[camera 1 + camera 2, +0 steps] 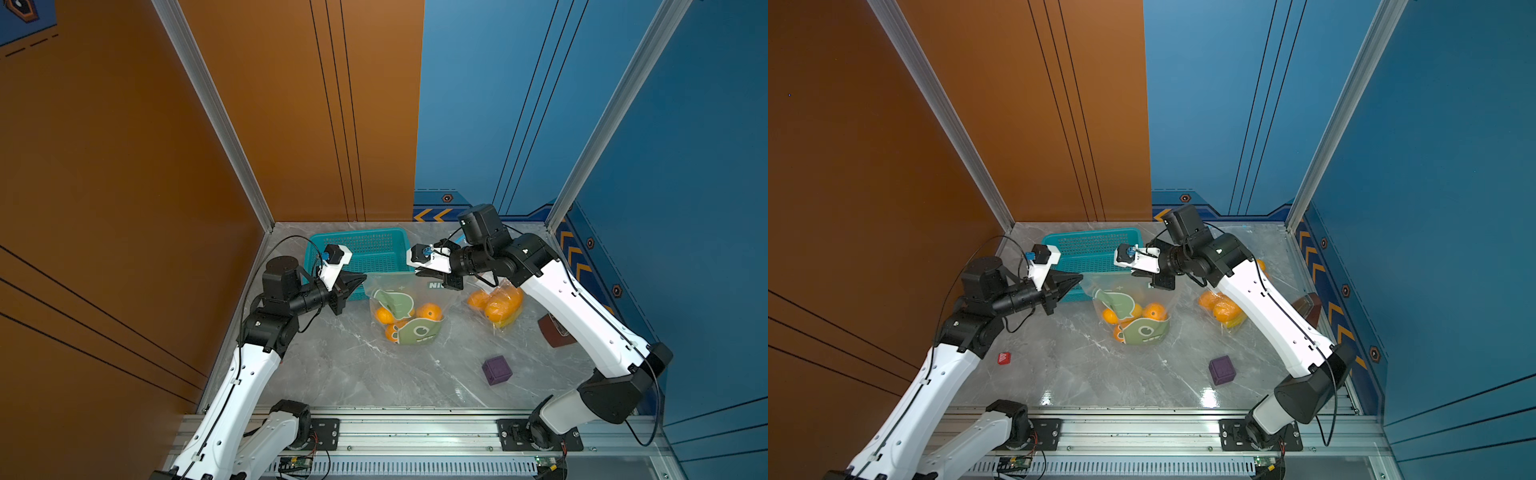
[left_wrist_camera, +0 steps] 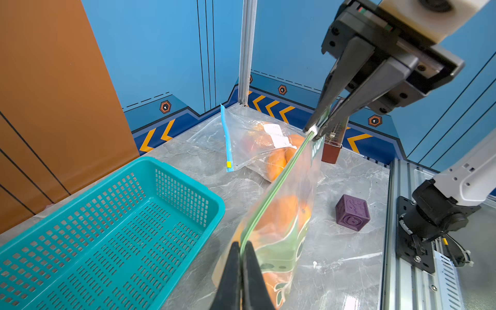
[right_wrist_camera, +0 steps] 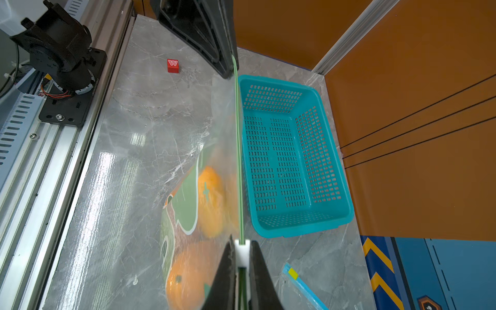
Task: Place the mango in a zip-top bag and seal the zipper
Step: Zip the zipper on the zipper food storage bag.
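Clear, green-printed zip-top bag [image 1: 405,316] of round orange fruits [image 1: 429,311]; green zipper strip [image 2: 273,188] taut between left pincer [image 2: 242,245] and right pincer [image 3: 242,245], left clamped on one end, right on the slider partway along.

Both arms reach inward, left pincer [image 1: 364,276] and right pincer [image 1: 417,272] clamped tight, tips facing.

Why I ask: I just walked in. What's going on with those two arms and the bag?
Both arms hold the printed zip-top bag by its green zipper strip, stretched taut between them. The left gripper, jaws shut, pinches one end; the right gripper, jaws shut, grips the white slider partway along. Orange fruit is inside, and the strip looks closed along the stretch between.
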Robot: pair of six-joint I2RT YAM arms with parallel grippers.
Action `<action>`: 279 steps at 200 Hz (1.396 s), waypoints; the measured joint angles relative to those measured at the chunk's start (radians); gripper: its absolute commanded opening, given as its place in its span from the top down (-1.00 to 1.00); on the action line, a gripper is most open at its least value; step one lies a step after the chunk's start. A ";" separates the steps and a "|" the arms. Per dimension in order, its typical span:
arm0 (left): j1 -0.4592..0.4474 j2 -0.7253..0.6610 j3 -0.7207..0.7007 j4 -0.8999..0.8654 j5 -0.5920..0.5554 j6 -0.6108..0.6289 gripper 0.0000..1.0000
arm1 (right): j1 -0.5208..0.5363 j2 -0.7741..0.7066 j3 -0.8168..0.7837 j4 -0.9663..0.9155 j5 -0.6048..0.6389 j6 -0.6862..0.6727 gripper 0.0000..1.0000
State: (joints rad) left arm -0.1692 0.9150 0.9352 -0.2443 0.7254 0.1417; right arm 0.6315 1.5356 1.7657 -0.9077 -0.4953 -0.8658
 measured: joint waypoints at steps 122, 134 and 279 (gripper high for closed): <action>0.000 0.015 0.000 0.000 -0.053 -0.030 1.00 | -0.192 -0.214 -0.229 0.002 -0.009 0.055 1.00; 0.000 0.015 0.000 0.000 -0.053 -0.031 1.00 | -0.213 -0.228 -0.243 0.002 -0.010 0.060 1.00; -0.094 0.075 0.024 0.008 -0.068 -0.072 1.00 | -0.278 -0.307 -0.309 0.014 -0.012 0.137 1.00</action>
State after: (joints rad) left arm -0.2634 0.9897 0.9592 -0.2367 0.6579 0.0696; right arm 0.3538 1.2289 1.4563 -0.8940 -0.5076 -0.7292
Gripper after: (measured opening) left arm 0.046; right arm 0.101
